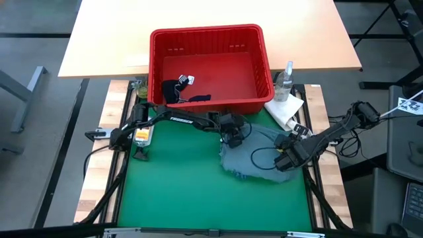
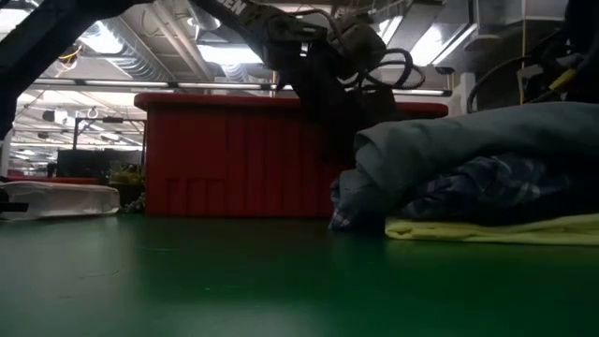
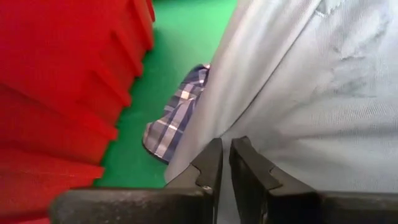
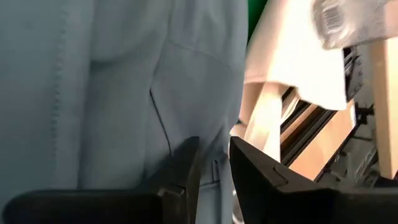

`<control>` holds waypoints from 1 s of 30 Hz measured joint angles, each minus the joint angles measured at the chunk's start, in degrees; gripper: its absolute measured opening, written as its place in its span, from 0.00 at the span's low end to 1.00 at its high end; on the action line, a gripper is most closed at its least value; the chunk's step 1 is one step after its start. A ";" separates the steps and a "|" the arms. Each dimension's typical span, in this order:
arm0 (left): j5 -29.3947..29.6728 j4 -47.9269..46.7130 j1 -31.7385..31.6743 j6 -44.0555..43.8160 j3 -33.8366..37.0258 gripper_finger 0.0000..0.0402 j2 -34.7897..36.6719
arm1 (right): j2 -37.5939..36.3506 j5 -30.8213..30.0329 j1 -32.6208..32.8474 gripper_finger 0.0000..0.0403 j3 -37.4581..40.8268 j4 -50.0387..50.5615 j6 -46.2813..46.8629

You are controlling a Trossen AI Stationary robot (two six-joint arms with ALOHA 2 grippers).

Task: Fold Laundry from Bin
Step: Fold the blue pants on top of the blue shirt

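The laundry lies as a pile on the green mat: a large grey-blue garment [image 1: 254,157] over a blue-white plaid shirt [image 2: 487,183] and a yellow one [image 2: 496,229]. A dark navy garment [image 1: 180,92] rests on the floor of the red bin [image 1: 208,32]. My left gripper [image 1: 232,140] is at the grey-blue garment's far left corner, next to the bin's near wall, and is shut on it. My right gripper [image 1: 285,160] is at the garment's right edge, also shut on it. The plaid shirt [image 3: 177,112] peeks out from under the grey-blue cloth. My left gripper pinches the grey-blue garment's far left edge [image 3: 249,127] between its two nearly closed fingers, slanting down from the table's left. One layer or several, I cannot tell. The cloth lies slack on the pile below. My right gripper holds the grey-blue garment near its right edge [image 4: 211,134], with cloth bunched between its two fingers. The fingers slant down from the table's right. The garment rests on the pile and is not drawn taut.
A white paper towel [image 1: 285,109] and a clear bottle [image 1: 285,78] sit at the mat's far right corner, close to my right gripper. The bin's near wall [image 3: 74,93] stands right beside my left gripper. Bare green mat [image 1: 178,192] stretches to the near left.
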State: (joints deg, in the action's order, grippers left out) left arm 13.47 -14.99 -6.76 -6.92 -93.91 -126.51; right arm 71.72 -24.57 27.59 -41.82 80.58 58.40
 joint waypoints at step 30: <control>-2.87 -9.75 11.64 -1.26 0.11 0.02 12.82 | -0.78 -6.67 -1.37 0.22 -15.40 -12.30 -17.08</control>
State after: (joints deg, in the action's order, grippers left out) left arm 10.60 -24.74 4.87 -8.17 -93.80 -113.69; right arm 70.95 -31.24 26.22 -57.22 68.28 41.32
